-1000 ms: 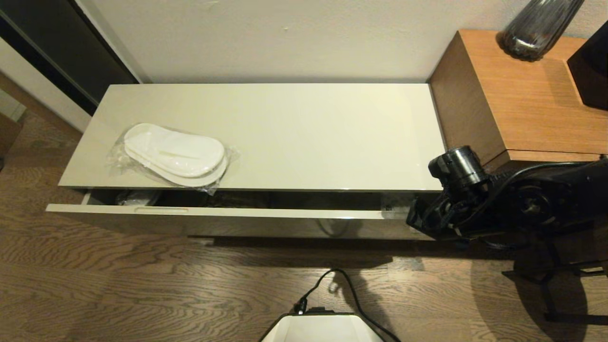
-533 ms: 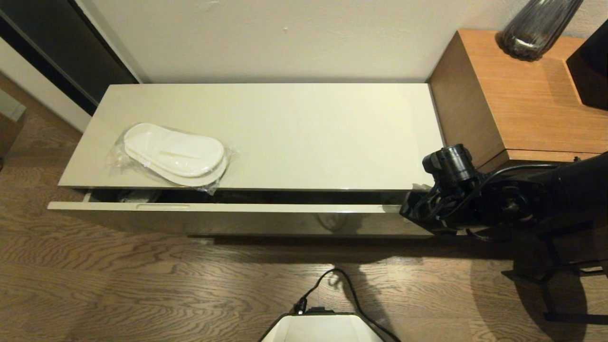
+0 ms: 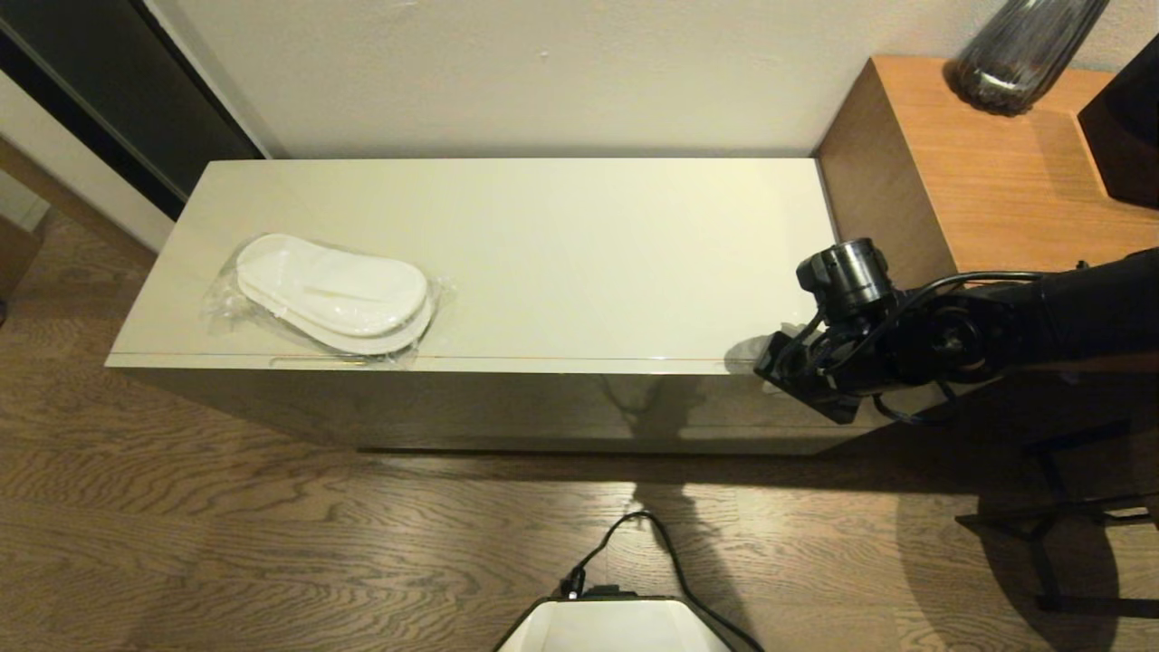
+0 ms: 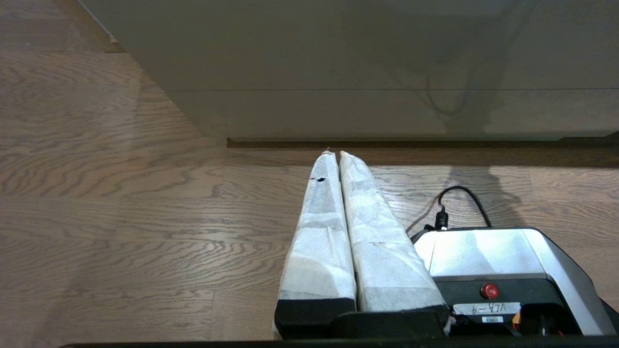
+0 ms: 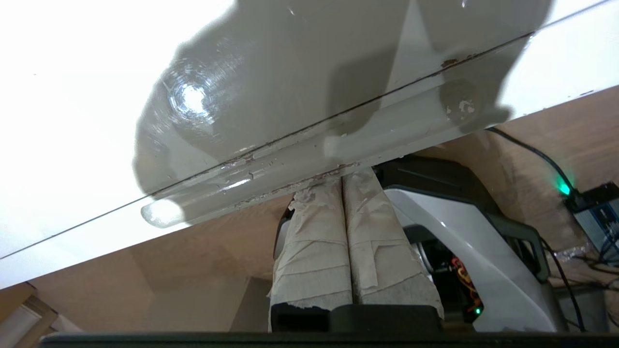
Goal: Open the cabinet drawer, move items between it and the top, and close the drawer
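Observation:
The cabinet drawer [image 3: 507,403] is pushed in, its plain front flush under the top [image 3: 589,244]. One bagged pair of white slippers [image 3: 330,294] lies on the top's left part. My right gripper [image 3: 768,369] is shut and empty, its taped tips [image 5: 342,180] pressed against the upper edge of the drawer front [image 5: 121,270] at the right end. My left gripper [image 4: 332,155] is shut and empty, parked low over the floor and facing the drawer front [image 4: 338,48]. The tape roll and the white packet are hidden.
A taller brown wooden side table [image 3: 987,190] adjoins the cabinet's right end, carrying a dark glass vase [image 3: 1028,50] and a black box [image 3: 1123,118]. The wall runs behind. My white base [image 3: 616,629] and its cable lie on the wood floor in front.
The drawer was open by a hand's width and is now fully in. My right gripper moved toward the cabinet with the drawer's right end.

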Available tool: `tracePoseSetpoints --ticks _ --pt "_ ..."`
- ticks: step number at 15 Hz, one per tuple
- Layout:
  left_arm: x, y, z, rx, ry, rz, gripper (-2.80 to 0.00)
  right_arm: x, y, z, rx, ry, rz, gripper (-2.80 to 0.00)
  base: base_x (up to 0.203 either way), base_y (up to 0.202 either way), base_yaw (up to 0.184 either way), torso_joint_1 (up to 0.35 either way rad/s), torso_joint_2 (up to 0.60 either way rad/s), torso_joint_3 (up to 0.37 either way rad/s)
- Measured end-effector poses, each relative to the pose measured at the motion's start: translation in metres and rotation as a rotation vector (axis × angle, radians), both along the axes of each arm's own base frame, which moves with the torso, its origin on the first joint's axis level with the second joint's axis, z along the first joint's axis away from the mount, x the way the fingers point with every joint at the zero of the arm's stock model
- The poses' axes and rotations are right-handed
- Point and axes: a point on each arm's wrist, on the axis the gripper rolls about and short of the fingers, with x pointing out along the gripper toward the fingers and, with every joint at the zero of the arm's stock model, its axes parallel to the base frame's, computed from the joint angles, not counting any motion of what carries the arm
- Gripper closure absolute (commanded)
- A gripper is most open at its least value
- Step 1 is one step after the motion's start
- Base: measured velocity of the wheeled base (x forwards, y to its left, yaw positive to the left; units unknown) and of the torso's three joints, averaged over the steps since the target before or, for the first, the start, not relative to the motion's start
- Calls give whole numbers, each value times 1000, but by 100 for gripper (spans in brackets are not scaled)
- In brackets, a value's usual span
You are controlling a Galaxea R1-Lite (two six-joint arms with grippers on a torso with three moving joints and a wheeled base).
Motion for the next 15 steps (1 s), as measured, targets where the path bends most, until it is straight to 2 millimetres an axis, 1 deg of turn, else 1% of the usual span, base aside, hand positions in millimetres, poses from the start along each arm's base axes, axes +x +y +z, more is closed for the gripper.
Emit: tracePoseSetpoints --ticks 2,3,4,5,7,9,12,14,15 --pt "0 0 0 0 0 0 0 -5 -2 9 1 -5 -1 0 0 0 0 0 0 0" --pt "0 0 0 0 0 1 0 -10 -4 15 0 -1 -1 0 0 0 0 0 0 0" --pt "0 0 0 0 0 1 0 -17 -7 23 0 -4 -2 0 0 0 0 0 0 0" --pt "0 0 0 0 0 1 0 -28 -11 37 10 -39 -7 0 0 0 0 0 0 0" --pt "0 0 0 0 -1 -1 0 -66 -20 47 -8 1 19 0 0 0 0 0 0 0" --pt "0 0 0 0 0 -2 0 -107 -31 62 -33 -3 48 0 0 0 0 0 0 0" --pt "0 0 0 0 0 0 0 -179 -55 92 -53 -22 78 0 0 0 0 0 0 0" --pt "0 0 0 0 0 1 0 -229 -73 103 -62 -19 90 0 0 0 0 0 0 0" --pt "0 0 0 0 0 -1 0 -255 -83 105 -66 -13 95 0 0 0 0 0 0 0"
